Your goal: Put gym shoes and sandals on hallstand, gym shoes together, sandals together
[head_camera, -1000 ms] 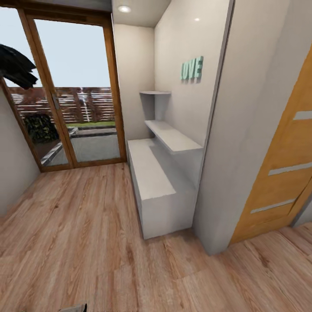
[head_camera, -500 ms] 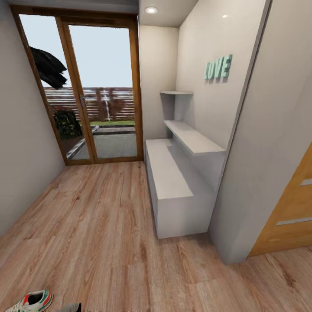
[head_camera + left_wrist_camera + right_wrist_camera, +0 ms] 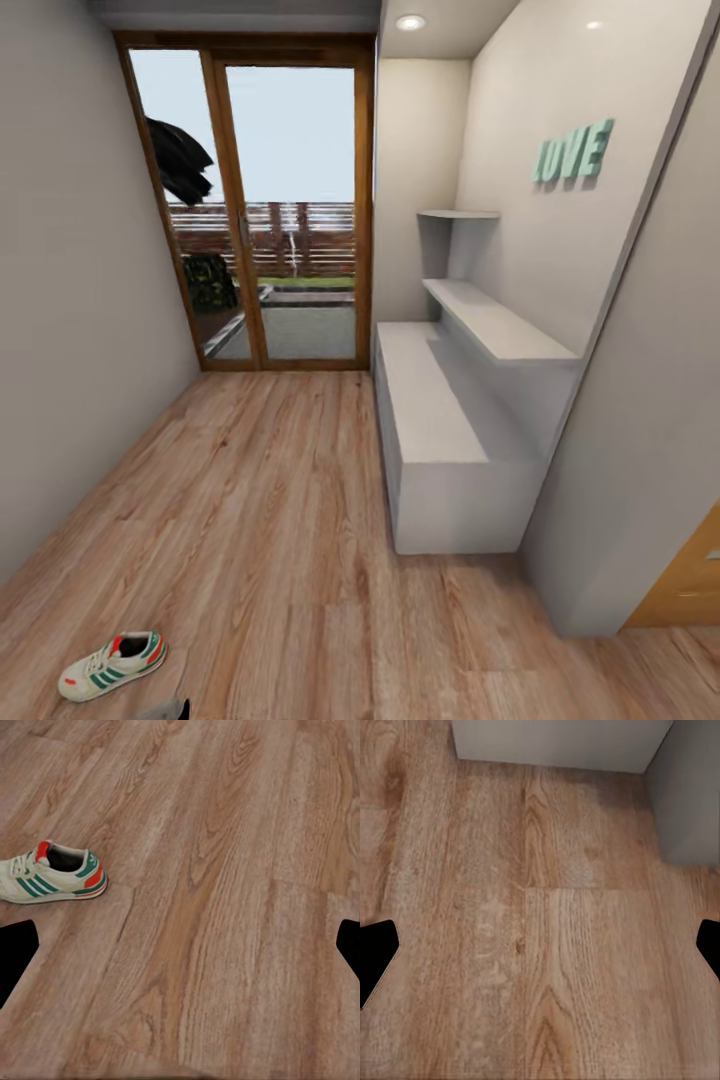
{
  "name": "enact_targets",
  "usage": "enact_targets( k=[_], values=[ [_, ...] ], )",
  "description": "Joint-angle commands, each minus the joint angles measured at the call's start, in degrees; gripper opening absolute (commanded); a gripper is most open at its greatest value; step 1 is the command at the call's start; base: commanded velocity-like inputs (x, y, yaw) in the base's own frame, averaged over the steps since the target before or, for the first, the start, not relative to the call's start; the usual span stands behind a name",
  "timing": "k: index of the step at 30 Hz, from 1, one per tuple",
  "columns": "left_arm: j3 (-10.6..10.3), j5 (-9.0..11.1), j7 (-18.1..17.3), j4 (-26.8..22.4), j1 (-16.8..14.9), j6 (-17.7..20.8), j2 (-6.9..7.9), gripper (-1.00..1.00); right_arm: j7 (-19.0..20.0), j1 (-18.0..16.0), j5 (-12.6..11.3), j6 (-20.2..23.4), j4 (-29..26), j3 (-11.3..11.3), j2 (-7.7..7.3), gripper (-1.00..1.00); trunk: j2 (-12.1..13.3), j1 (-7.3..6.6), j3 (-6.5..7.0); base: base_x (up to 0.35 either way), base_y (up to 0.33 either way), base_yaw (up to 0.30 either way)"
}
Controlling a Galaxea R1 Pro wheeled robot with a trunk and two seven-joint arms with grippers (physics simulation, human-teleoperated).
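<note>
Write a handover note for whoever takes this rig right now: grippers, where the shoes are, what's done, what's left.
Left gripper: open, empty, over bare corridor floor.
Right gripper: open, empty, over floor near the hallstand base.
One gym shoe lies on the floor at the head view's lower left, upright on its sole; the left wrist view shows it too.
The hallstand's bench top and wall shelves carry no shoes.
Done: nothing placed.
Left: locate the other gym shoe and both sandals, then put all four on the hallstand, pairs side by side.

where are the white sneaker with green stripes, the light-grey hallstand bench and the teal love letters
white sneaker with green stripes (image 3: pixel 112 664): head view, on its striped side.
light-grey hallstand bench (image 3: pixel 432 412): head view, on its bare top.
teal love letters (image 3: pixel 572 155): head view, on the middle letters.
</note>
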Motion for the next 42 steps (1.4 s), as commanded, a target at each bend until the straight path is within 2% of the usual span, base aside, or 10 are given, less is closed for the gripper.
enact_targets(
  k=[1, 36, 42],
  values=[
    [-0.08, 0.24, -0.04, 0.06, -0.05, -0.17, 0.01, 1.0, -0.02, -0.01, -0.01, -0.17, 0.01, 0.0, -0.01, 1.0, -0.03, 0.0, -0.05, 0.0, 0.0, 0.279],
    [0.02, 0.06, -0.37, 0.07, -0.05, -0.25, 0.12, 1.0, -0.02, -0.01, -0.01, -0.17, -0.04, 0.0, -0.01, 1.0, -0.03, 0.0, -0.05, 0.0, 0.0, 0.279],
    [-0.03, -0.01, -0.37, 0.07, -0.05, -0.25, 0.14, 1.0, -0.02, -0.01, -0.01, -0.17, -0.07, 0.0, -0.01, 1.0, -0.03, 0.0, -0.05, 0.146, 0.0, 0.279]
  ],
)
